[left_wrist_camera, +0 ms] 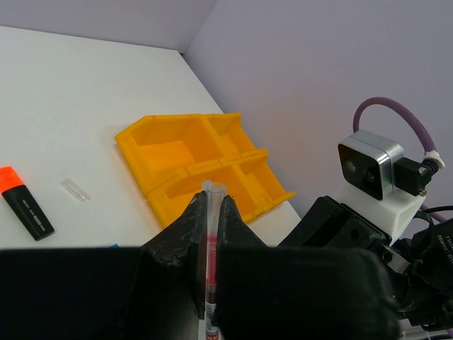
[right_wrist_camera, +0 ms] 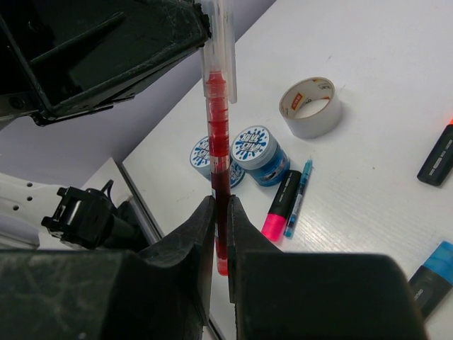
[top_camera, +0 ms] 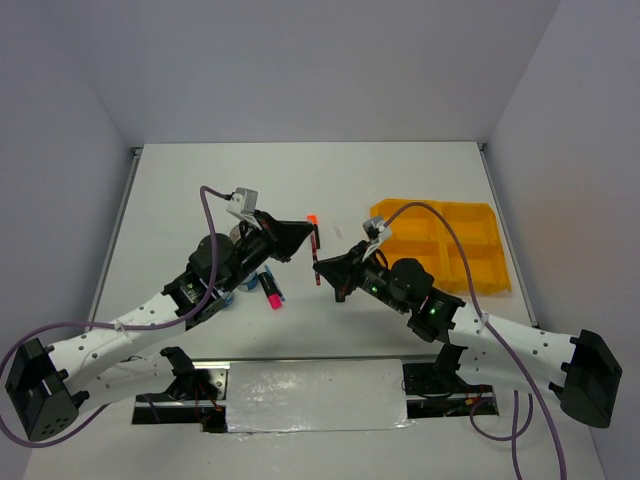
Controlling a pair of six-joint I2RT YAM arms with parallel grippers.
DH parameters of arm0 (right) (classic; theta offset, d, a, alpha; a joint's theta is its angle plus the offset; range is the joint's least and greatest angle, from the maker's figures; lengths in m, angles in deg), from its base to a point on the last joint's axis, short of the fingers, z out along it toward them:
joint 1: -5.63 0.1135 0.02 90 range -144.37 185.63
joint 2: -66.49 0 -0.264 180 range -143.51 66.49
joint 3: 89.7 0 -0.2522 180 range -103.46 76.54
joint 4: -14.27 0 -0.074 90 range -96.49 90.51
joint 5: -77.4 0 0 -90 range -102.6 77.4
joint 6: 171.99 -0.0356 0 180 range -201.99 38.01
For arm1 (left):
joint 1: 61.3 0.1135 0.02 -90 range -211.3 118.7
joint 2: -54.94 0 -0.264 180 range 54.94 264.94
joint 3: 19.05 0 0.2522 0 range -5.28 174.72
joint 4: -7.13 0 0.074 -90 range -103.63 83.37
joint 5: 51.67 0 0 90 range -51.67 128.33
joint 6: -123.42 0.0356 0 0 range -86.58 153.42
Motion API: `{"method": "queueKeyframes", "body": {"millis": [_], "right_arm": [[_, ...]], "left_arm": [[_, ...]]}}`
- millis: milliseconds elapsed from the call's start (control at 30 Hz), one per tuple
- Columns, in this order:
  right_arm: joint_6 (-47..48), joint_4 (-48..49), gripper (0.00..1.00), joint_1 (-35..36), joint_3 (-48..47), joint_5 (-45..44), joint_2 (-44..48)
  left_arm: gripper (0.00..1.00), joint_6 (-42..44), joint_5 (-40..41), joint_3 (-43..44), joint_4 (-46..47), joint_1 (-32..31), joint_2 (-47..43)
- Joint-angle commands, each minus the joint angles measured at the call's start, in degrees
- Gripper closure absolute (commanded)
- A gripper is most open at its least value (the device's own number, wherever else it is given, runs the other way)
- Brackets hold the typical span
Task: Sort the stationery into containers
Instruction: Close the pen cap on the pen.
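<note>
Handover pose: red pen (top_camera: 316, 255) held off tabletop (top_camera: 200, 190), mid-scene, long axis roughly upright. Left gripper (top_camera: 305, 236) clamped on upper end, right gripper (top_camera: 324, 270) clamped on lower end. Tray (top_camera: 480, 235) lies right of pen, well apart; right arm nearer. All four compartments look empty. Judgement: left must release before right carries pen over.
</note>
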Motion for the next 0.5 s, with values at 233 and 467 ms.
{"method": "queueKeyframes", "body": {"millis": [233, 467], "right_arm": [[3.24, 4.7, 1.0, 0.3, -5.17, -3.59, 0.58], [10.61, 9.62, 1.0, 0.3, -4.73, 6.16, -0.39]], "left_arm": [[1.0, 2.58, -4.03, -1.89, 2.29, -0.26, 0.11], [0.89, 5.13, -7.2, -2.59, 2.3, -0.26, -0.94]]}}
